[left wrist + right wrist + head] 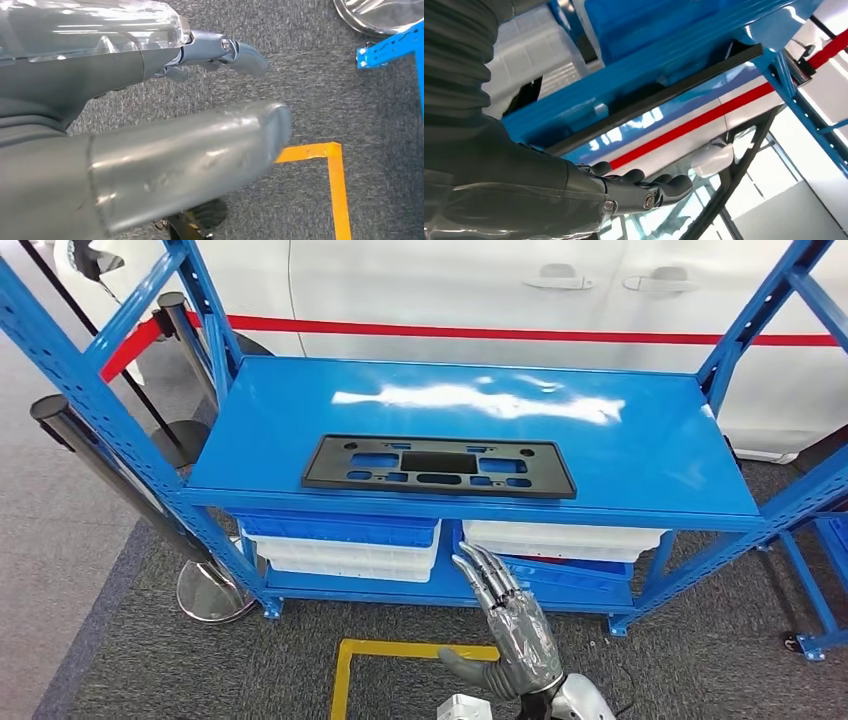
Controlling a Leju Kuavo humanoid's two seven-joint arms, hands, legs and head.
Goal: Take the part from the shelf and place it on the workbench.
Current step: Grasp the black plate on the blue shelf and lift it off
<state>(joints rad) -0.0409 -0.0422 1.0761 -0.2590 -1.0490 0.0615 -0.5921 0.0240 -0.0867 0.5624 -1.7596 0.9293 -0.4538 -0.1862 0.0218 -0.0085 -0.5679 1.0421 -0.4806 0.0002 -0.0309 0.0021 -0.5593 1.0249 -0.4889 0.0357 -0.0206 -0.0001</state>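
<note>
Flat black part (440, 467) with cut-outs, lying on the blue shelf (640, 455) top near its front edge, untouched. In the head view, right hand (510, 625) raised in front of the shelf, below the top board's front edge and apart from the part, fingers (482, 570) stretched out and spread, thumb out to the side, holding nothing. Same hand (634, 187) seen from its wrist camera with dark fingers extended under the shelf edge, the part's black rim (704, 75) just above them, no contact visible. Left hand (200, 100) hanging over grey carpet (310, 90), fingers slightly bent, nothing in them, near a yellow floor marking (332, 170). White and blue bins (350, 540) on the lower level. White car (500, 290) behind a red barrier belt.
</note>
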